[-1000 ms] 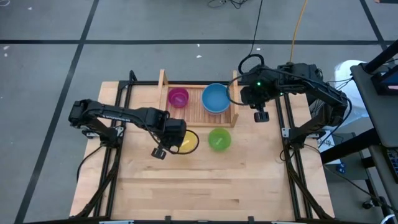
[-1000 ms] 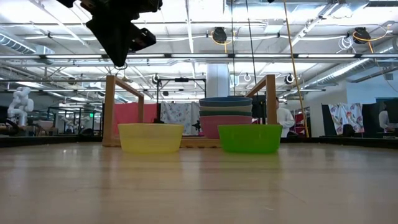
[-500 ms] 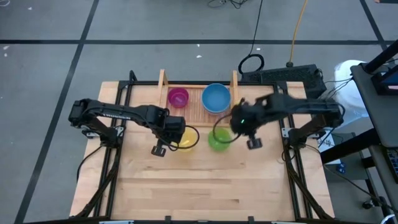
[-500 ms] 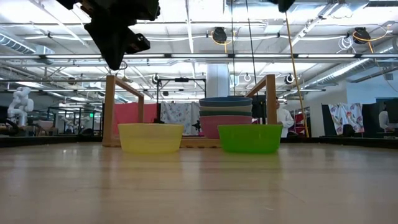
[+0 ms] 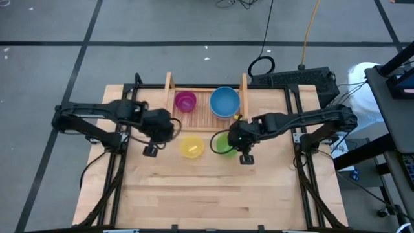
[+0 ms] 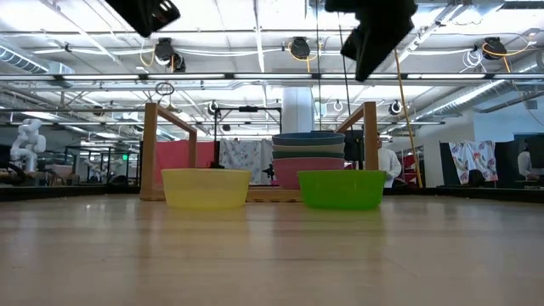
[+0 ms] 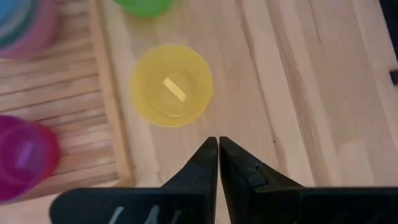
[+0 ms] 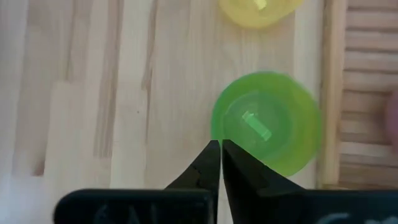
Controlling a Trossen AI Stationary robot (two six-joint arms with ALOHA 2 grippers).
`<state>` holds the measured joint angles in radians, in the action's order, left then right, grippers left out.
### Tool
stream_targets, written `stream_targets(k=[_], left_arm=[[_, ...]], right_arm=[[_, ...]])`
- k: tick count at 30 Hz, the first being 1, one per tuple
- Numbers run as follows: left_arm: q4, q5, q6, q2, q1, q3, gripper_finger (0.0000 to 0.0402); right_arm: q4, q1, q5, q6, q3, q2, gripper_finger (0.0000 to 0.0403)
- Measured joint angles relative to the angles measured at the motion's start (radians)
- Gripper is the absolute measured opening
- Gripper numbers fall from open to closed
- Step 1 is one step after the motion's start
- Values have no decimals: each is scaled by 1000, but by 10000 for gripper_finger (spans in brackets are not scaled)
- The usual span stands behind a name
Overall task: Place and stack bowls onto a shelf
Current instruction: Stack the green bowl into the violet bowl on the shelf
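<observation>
Holding nothing, the closed right gripper (image 8: 220,147) hovers over the empty light green bowl (image 8: 267,121).

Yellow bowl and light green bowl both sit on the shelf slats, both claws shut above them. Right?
Not quite. The yellow bowl and light green bowl sit on the tabletop in front of the shelf, as the high view shows. The left claw and right claw are shut.

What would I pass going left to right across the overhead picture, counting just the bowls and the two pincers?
Left pincer → purple bowl on the shelf → yellow bowl → blue bowl on the shelf → right pincer, above the light green bowl.
</observation>
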<state>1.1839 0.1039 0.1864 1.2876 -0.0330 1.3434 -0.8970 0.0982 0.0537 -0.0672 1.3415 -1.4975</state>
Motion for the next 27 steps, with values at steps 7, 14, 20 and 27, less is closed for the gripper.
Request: stream_targets(k=[7, 14, 20, 27], left_arm=[[2, -77, -97, -126, 0, 0, 21], [4, -109, -160, -190, 0, 0, 21], [4, -110, -167, -198, 0, 0, 21], [23, -113, -164, -197, 0, 0, 21]], right_arm=[[46, -8, -3, 53, -119, 1, 61], [228, -14, -1, 173, -252, 1, 107], [301, -20, -1, 235, -346, 1, 112], [427, -20, 0, 278, -434, 1, 108]])
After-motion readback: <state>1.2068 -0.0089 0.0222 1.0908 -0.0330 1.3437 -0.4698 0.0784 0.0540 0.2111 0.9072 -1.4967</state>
